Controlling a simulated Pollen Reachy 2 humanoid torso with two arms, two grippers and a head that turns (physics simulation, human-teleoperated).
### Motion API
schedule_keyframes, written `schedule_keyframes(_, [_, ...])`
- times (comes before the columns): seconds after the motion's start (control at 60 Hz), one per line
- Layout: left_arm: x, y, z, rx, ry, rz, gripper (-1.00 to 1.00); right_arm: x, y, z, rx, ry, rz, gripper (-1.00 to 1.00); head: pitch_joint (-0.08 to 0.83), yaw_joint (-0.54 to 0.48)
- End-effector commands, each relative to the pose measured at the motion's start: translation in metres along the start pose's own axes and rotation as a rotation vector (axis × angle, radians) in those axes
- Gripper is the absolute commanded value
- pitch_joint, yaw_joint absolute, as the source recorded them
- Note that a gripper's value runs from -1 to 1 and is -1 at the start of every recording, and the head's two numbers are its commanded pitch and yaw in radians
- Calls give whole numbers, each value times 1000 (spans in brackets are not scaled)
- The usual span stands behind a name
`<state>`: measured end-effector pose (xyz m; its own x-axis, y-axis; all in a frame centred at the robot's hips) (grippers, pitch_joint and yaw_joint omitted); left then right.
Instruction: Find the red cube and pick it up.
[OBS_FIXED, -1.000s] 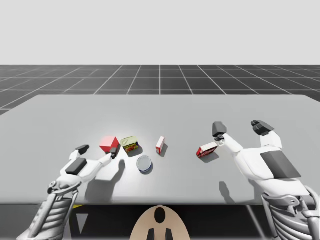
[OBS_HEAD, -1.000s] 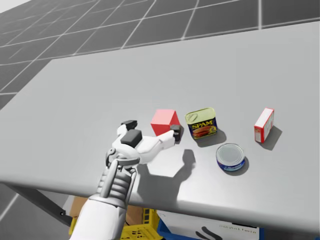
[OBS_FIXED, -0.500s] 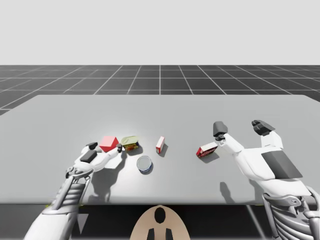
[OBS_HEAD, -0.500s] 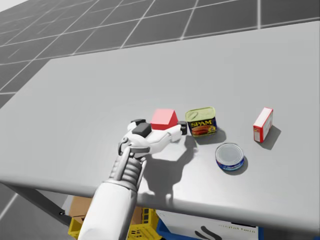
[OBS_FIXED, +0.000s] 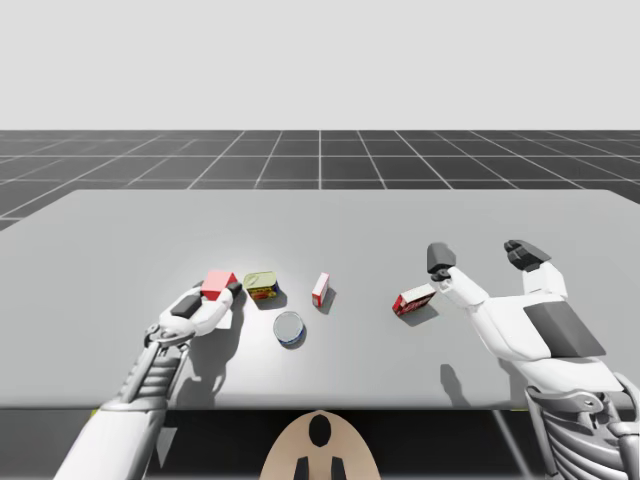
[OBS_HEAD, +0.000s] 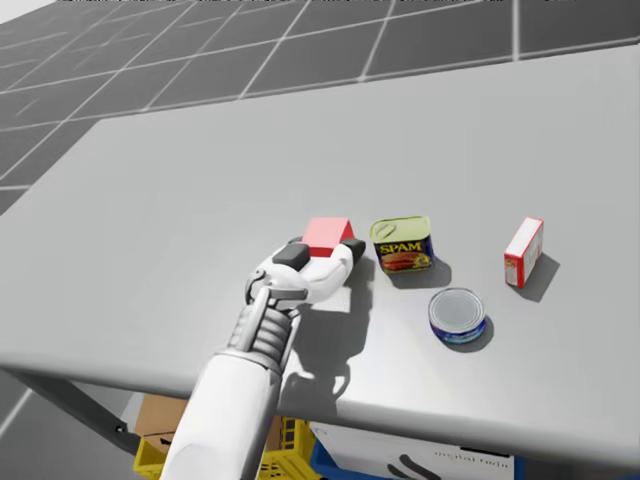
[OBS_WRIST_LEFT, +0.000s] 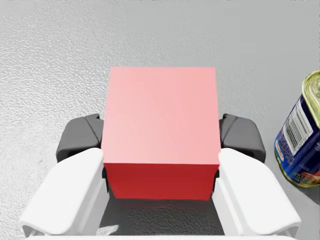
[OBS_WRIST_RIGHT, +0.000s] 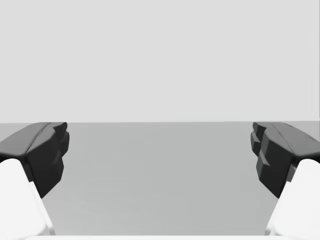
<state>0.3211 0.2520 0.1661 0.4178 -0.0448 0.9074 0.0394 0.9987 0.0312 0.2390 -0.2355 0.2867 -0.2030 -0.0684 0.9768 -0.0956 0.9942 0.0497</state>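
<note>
While the robot leans over the grey counter (OBS_FIXED: 400, 215), its left end effector (OBS_WRIST_LEFT: 160, 142) is clamped on the red cube (OBS_HEAD: 325, 236). The two dark pads (OBS_WRIST_LEFT: 81, 136) press against opposite side faces of the block, and the white fingers run back along either flank. The cube sits toward the robot's left on the near half of the counter. From where I stand I cannot tell whether its underside rests on the surface or hangs just above it. Just beside the cube, on the side away from the robot's left arm, stands a rectangular tin (OBS_HEAD: 402, 245) with a yellow top and blue sides, close to the inner finger but apart from it. Nearer the robot's edge of the counter lies a round blue can (OBS_HEAD: 458, 315), and past the tin a small red-and-white box (OBS_HEAD: 526, 252) stands upright. Well apart from all this, the right end effector (OBS_FIXED: 480, 256) hovers above the counter with its fingers spread wide and nothing between them. A second red-and-white box (OBS_FIXED: 413, 299) lies flat just beside its inner finger.
</note>
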Motion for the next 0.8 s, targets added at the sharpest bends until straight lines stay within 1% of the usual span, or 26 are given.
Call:
schedule_keyframes(0.017, [-9,-2,-2,-7,35,-9,1000,-1,1,0,-3,1,-7,-1000,627,402])
schedule_keyframes(0.1, [-9,-2,-2,-6,33,-10,1000,-1,1,0,-4,1,-7,-1000,574,399])
schedule_keyframes(0.117, [-9,-2,-2,-6,33,-11,1000,-1,1,0,-5,1,-7,-1000,550,396])
schedule_keyframes(0.233, [-10,-2,-1,-3,35,-16,1000,-1,1,0,-5,2,-3,-1000,465,391])
schedule_keyframes(0.35, [-9,-2,-1,-1,33,-15,1000,-1,1,0,-6,2,2,-1000,398,398])
schedule_keyframes(0.467, [-6,-1,3,2,22,-12,1000,-1,0,0,-6,4,3,-1000,348,405])
schedule_keyframes(0.583, [3,-1,11,26,11,-50,1000,-1,0,0,-10,3,5,-1000,311,409])
schedule_keyframes(0.617, [9,0,15,34,-4,-64,1000,-2,-1,-1,-11,3,6,-1000,307,409])
schedule_keyframes(0.7, [22,3,27,52,-35,-79,1000,-2,-1,-1,-11,3,3,-1000,307,409])
schedule_keyframes(0.8, [47,9,47,85,-93,-102,1000,-2,-2,-1,-4,6,1,-1000,307,409])
